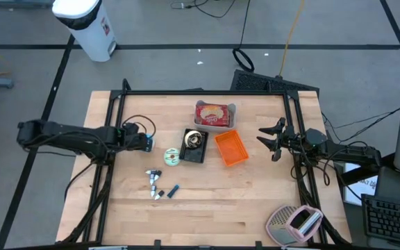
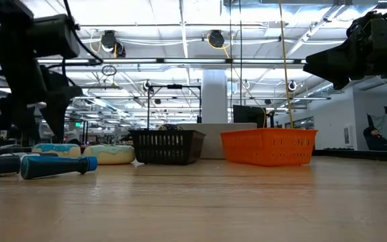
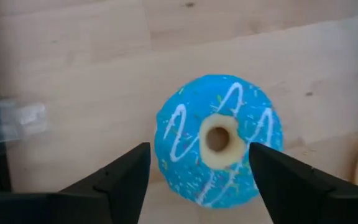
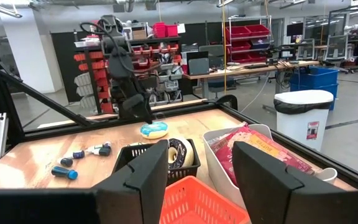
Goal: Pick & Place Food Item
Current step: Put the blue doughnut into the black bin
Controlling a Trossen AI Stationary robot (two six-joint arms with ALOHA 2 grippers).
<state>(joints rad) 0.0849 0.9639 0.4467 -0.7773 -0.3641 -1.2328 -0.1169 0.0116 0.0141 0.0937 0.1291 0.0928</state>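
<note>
A blue donut (image 3: 219, 140) with white icing stripes lies flat on the wooden table, near its left side. My left gripper (image 3: 199, 149) (image 1: 144, 142) points steeply down over it and is open, its fingers still above the donut, with nothing held. My right gripper (image 1: 273, 139) (image 4: 201, 149) waits level above the table's right side, open and with nothing between its fingers. A black basket (image 1: 194, 146) with a pale donut (image 4: 180, 152) in it and an orange basket (image 1: 230, 148) stand at mid-table.
A second, pale donut (image 1: 171, 157) lies just right of the blue one. A white bin (image 1: 214, 114) holding a red food packet stands at the far side. Small blue-handled tools (image 1: 155, 184) lie toward the near edge. A black frame (image 1: 110, 97) rims the table.
</note>
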